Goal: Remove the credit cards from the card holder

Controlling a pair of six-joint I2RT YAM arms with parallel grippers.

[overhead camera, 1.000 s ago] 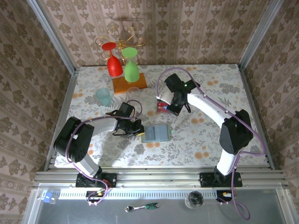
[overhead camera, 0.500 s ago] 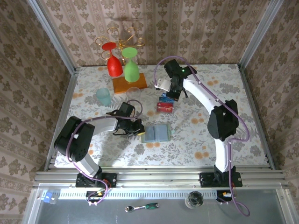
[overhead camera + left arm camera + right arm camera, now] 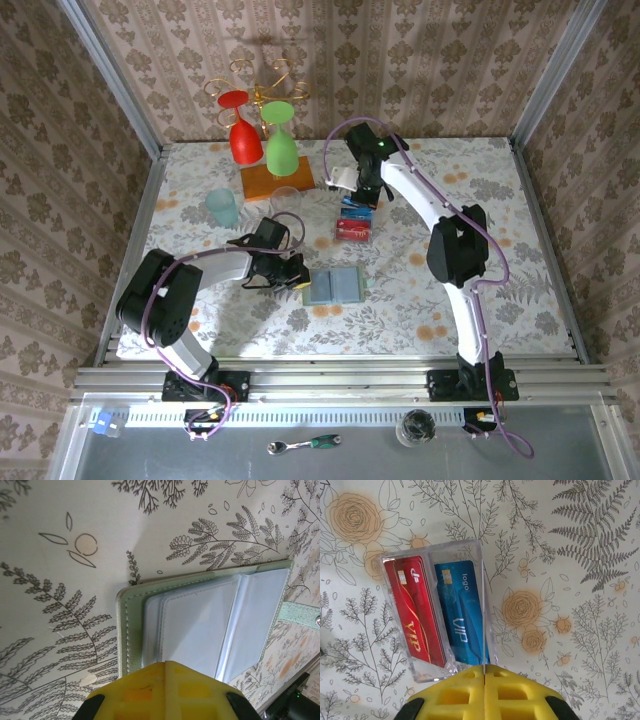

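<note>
**Status.** The card holder [image 3: 202,612] lies open and flat on the table [image 3: 450,290], near the centre and toward the near edge. In the left wrist view, its two pocket panels [image 3: 187,622] look flat and show no card edge. Whether a card sits hidden deep in a pocket cannot be told.

**Cards.** The credit cards [image 3: 440,612] lie in a clear plastic tray [image 3: 427,550]. The tray sits apart from the holder, on its far side and slightly to the right. In the overhead view, the red card [image 3: 417,610] sits on the near side of the tray and the blue card [image 3: 460,607] on the far side. The two lie side by side. How many red cards are stacked cannot be told.

**Grippers.**
- The left gripper [image 3: 165,666] is at the left edge of the holder with its fingers pressed together and nothing between them. Whether the tips bear on the green border cannot be told.
- The right gripper [image 3: 484,669] hangs above the tray, at its far side in the overhead view. Its fingers are together and it carries a card, seen edge-on.

**Progress.** Judged from this layout, the removal step looks complete or very nearly so. What is left is to put the card in the right gripper into the tray and to confirm that both pockets are empty.
</note>
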